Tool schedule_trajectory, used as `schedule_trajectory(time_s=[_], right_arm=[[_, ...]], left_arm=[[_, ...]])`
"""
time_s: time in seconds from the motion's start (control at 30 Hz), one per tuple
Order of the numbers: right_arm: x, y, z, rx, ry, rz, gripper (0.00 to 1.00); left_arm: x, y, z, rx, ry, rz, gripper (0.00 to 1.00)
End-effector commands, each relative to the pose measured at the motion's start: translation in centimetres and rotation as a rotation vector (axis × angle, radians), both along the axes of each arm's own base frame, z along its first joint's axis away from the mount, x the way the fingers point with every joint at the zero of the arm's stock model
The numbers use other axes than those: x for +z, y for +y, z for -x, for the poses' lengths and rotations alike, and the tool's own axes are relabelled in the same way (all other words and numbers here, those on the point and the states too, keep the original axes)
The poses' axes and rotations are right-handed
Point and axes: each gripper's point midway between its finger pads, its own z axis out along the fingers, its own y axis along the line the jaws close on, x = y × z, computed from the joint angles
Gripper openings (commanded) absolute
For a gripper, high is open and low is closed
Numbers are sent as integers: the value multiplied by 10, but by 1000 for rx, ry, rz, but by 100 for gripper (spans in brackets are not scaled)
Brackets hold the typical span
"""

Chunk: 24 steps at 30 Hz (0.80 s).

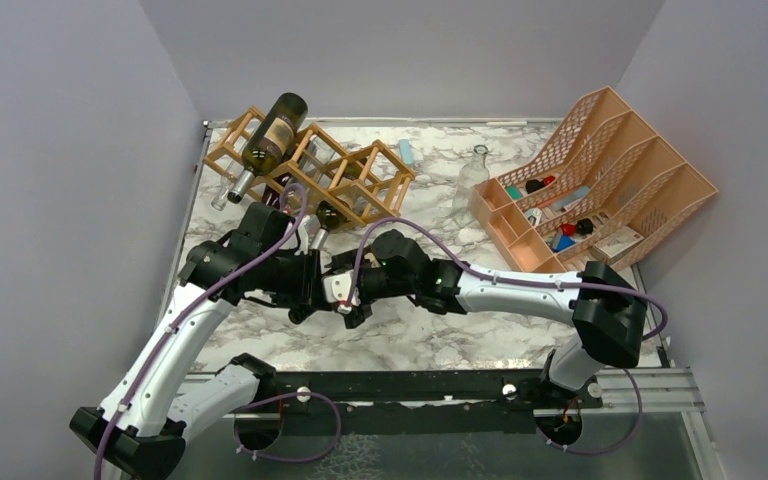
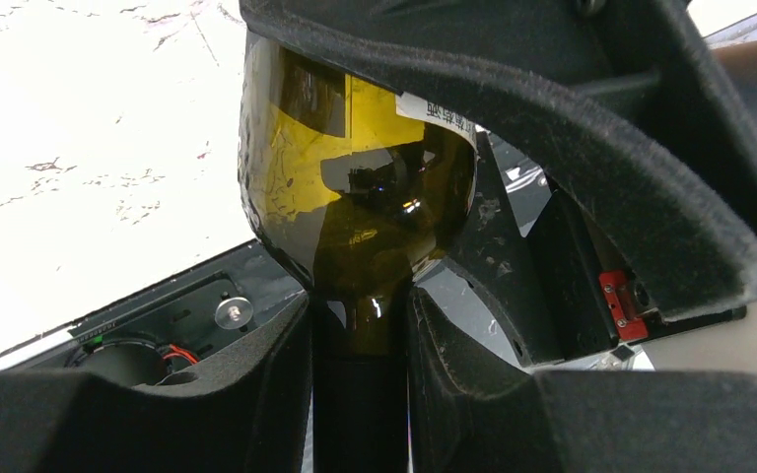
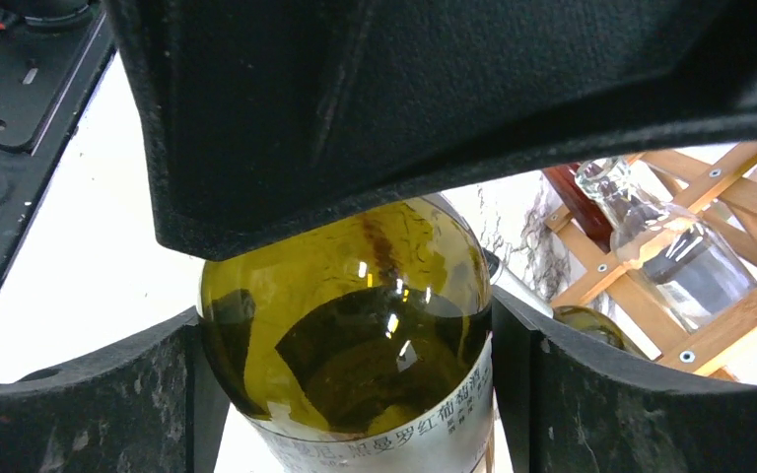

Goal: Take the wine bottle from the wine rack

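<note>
A green wine bottle with a white label is held between both grippers above the marble table, in front of the wine rack and clear of it. My left gripper is shut on its dark neck. My right gripper is shut on its labelled body. In the top view the two grippers meet over the table's middle and hide most of the bottle, only a patch of label showing. The tan wooden wine rack stands at the back left; it also shows in the right wrist view.
Another dark wine bottle lies on the rack's top left, and a clear glass bottle lies in a cell. A clear bottle stands beside the peach mesh organizer at the back right. Grey walls enclose the table.
</note>
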Motion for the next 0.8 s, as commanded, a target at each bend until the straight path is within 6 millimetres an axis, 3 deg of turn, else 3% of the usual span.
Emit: schedule_trajectory(time_s=[0.0,0.13,0.2,0.3,0.4,0.47,0.6,0.77], right_arm=[[7,3,-2,-18,-11,-42,81],[10,4,-2,-33,17,-44,66],[12,4,-2,-47,33,-56,57],[18,0,0,-68,59,-93,45],[20,-8,0,-116,96,-134,42],[20,-14,-2,-150,104,-158,40],[17,-28,-7,-226,131,-182,35],[29,-53,-20,-341,250,-264,32]], left_arm=[[17,-13,-10,-38,-89,79,0],[17,-13,-10,-36,-85,79,0],[18,-13,-11,-31,-86,77,10],[23,-13,-14,-27,-108,79,37],[31,-14,-18,-24,-140,93,67],[36,-16,-21,-21,-157,102,97],[45,-17,-27,-14,-191,108,99],[63,-9,-42,34,-281,73,99]])
